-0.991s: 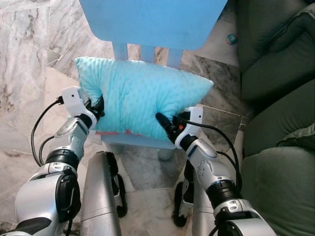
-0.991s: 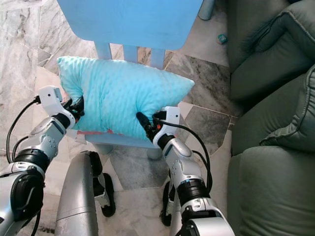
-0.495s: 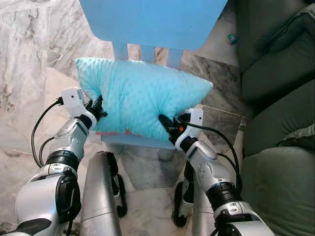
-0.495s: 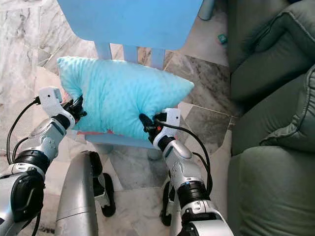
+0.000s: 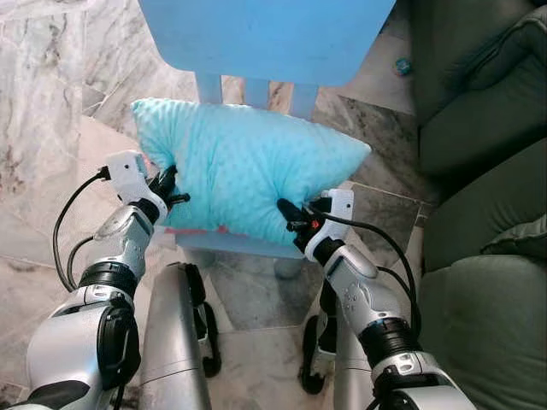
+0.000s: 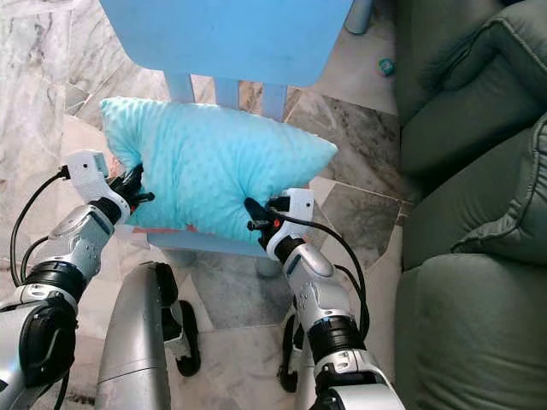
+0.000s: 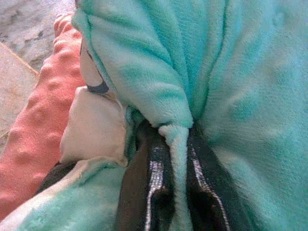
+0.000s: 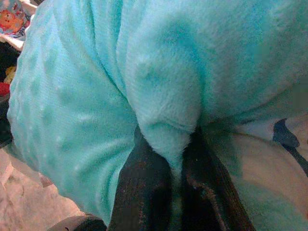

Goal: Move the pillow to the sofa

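Both grippers, left (image 5: 171, 190) and right (image 5: 291, 218), have their fingers pinching the pillow (image 5: 244, 171), but it's not on the sofa (image 5: 487, 205) yet, whole carry left.

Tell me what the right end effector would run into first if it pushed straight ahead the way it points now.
The pillow: the right end effector is already shut on a fold of it and points into its bulk. Beyond that lies the blue chair, though depth is unclear.

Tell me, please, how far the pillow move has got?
Done: both grips are set; the left gripper and right gripper each pinch a fold of the fluffy turquoise pillow. In hand: the pillow rests on the light blue chair. Left: lifting and carrying it to the dark green sofa.
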`<state>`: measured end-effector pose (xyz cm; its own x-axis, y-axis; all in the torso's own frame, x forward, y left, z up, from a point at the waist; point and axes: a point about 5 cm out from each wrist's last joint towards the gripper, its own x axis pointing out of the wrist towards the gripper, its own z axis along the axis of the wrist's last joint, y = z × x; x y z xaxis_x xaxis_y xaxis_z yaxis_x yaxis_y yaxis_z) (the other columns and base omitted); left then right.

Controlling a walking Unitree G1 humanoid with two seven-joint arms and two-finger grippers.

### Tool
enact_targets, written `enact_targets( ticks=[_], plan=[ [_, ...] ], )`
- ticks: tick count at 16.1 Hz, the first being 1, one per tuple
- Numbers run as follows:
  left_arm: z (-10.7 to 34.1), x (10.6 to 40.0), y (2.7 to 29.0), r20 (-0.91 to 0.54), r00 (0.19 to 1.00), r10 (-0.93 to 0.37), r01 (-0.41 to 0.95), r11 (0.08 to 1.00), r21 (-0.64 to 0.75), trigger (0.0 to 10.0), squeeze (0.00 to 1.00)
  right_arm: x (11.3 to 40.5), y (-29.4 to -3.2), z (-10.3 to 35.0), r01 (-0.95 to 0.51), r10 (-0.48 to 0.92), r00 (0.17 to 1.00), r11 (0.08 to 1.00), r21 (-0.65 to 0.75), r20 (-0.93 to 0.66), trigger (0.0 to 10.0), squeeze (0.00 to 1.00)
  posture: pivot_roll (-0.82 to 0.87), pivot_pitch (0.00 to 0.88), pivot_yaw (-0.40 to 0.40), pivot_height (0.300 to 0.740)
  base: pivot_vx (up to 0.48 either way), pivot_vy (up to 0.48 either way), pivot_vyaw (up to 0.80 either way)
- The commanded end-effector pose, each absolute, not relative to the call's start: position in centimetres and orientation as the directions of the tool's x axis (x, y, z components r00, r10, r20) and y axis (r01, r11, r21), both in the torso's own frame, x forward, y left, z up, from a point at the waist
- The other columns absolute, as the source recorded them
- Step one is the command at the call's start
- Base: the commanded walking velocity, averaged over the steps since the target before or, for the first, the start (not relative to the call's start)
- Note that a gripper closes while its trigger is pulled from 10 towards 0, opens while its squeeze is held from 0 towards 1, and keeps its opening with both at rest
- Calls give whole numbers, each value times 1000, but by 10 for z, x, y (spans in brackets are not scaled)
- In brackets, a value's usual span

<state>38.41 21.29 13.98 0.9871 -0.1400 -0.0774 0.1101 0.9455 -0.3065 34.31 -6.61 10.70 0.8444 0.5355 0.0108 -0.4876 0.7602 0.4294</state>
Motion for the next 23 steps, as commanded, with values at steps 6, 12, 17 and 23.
enact_targets(
  ticks=[6,12,17,23],
  plan=[
    [138,378,207,-33,980,-197,184,954,-235,0,0,334,-79,113,-449,462,886,827,339,45,0,0,-85,451,-32,560,0,0,0],
    [160,352,207,159,972,-172,197,968,-156,0,0,318,-106,134,-345,326,938,914,212,120,0,0,-81,366,-23,560,0,0,0],
    [171,329,202,262,961,-92,136,979,-153,0,0,304,-121,155,-242,223,952,968,67,208,0,0,-96,284,-12,560,0,0,0],
    [173,303,195,276,961,-16,46,994,-103,0,0,289,-133,167,-125,118,965,992,13,233,0,0,-88,206,-10,560,0,0,0]
  ],
)
